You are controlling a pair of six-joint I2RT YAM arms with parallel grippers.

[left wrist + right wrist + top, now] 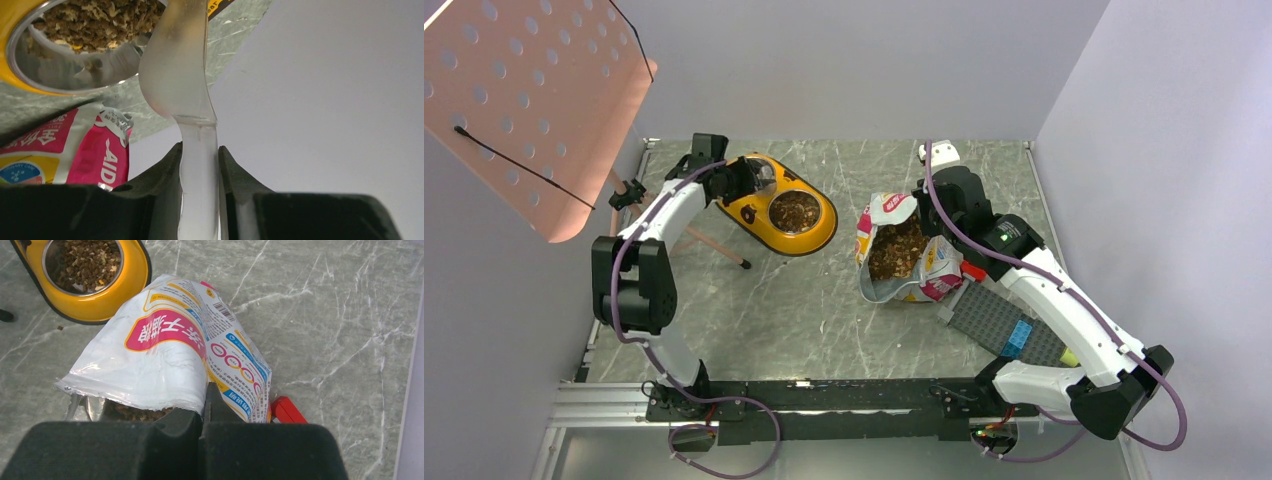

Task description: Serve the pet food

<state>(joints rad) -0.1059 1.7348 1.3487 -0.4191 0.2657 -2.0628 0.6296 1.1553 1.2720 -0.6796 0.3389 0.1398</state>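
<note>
Kibble (795,211) lay in one cup of the bowl (819,238), more in the bag (165,355) beside it pinched by the right tool (204,400), while the left tool (200,150) gripped a scoop (175,65) over the bowl, so serving seemed partly done.
</note>
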